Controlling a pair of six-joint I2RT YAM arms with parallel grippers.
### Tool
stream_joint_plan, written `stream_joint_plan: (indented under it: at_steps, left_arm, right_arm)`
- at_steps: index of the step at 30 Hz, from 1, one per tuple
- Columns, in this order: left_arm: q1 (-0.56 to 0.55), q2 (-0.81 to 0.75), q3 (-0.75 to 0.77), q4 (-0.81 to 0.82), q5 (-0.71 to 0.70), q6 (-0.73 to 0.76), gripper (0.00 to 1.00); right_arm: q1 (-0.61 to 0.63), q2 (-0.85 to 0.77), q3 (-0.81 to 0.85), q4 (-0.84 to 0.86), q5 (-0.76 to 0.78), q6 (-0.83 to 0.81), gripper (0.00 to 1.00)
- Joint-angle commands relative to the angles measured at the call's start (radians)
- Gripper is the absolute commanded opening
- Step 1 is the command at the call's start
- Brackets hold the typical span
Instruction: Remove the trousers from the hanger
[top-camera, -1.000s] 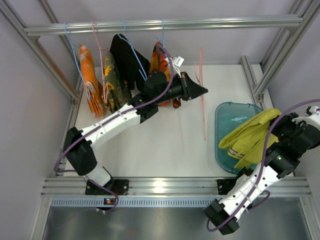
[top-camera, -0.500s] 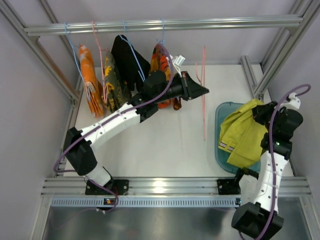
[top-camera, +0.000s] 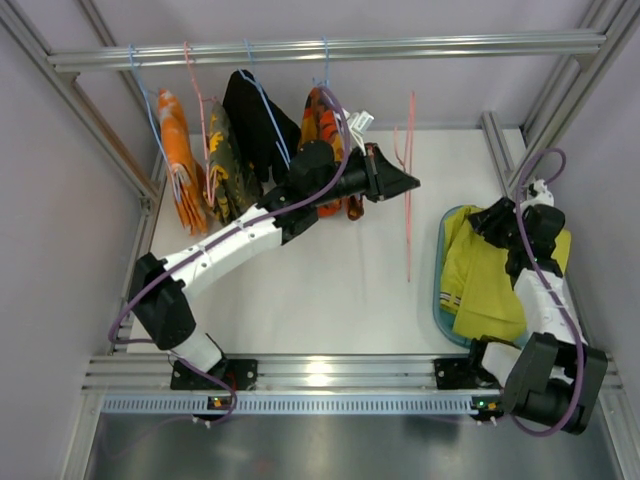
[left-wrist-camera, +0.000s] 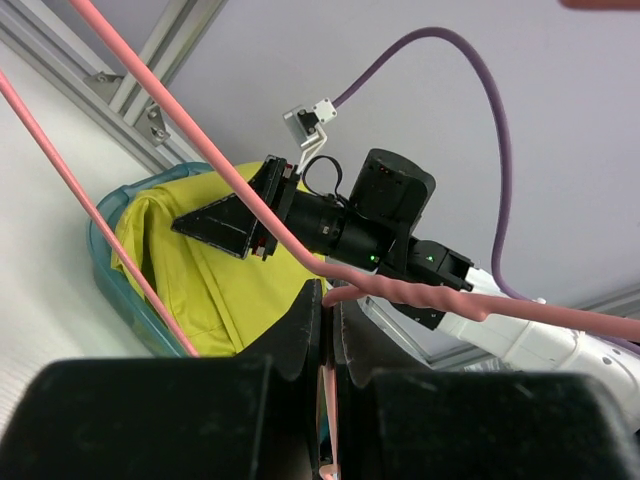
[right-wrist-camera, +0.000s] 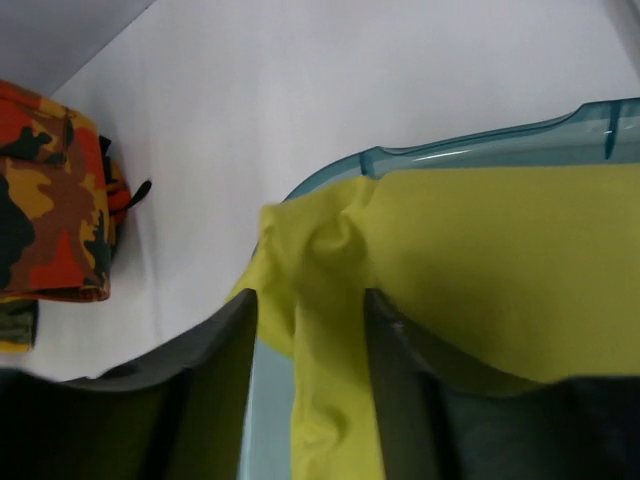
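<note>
Now yellow trousers (right-wrist-camera: 330, 250) bunched between clamped right jaws; left jaws pinch pink hanger (left-wrist-camera: 410, 293).

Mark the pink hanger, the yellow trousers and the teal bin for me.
pink hanger (top-camera: 409, 200), top view, its long rod.
yellow trousers (top-camera: 490, 290), top view, mid cloth.
teal bin (right-wrist-camera: 480, 140), right wrist view, rim.

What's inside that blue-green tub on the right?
Yellow trousers fill the tub, spilling over its rim, a fold pinched in the right gripper. Whether anything lies underneath them is hidden.
</note>
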Motion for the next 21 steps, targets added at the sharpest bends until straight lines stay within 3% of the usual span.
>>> stream_joint_plan:
  at_steps: [1, 5, 6, 8, 14, 17, 21]
  left_arm:
    - [-0.006, 0.012, 0.034, 0.020, -0.002, 0.029, 0.00]
    - [-0.008, 0.016, 0.037, 0.017, -0.014, 0.036, 0.00]
    - [-0.008, 0.016, 0.040, 0.017, -0.023, 0.034, 0.00]
    - [-0.009, 0.021, 0.043, 0.006, -0.041, 0.032, 0.00]
    - [-0.020, 0.070, 0.101, -0.008, -0.069, 0.029, 0.00]
    - [-0.034, 0.098, 0.133, -0.008, -0.074, 0.028, 0.00]
    - [-0.058, 0.124, 0.160, -0.008, -0.087, 0.029, 0.00]
  right_arm:
    - [0.020, -0.011, 0.047, 0.098, -0.033, -0.025, 0.52]
    - [0.020, -0.115, 0.116, 0.001, -0.069, -0.051, 0.75]
    - [0.020, -0.139, 0.153, -0.024, -0.084, -0.074, 0.87]
    - [0.020, -0.206, 0.193, -0.106, -0.113, -0.097, 1.00]
    - [0.019, -0.338, 0.357, -0.337, -0.373, -0.180, 0.99]
    - [0.020, -0.389, 0.339, -0.349, -0.516, -0.123, 0.99]
    - [0.049, -0.435, 0.311, -0.393, -0.561, -0.121, 0.95]
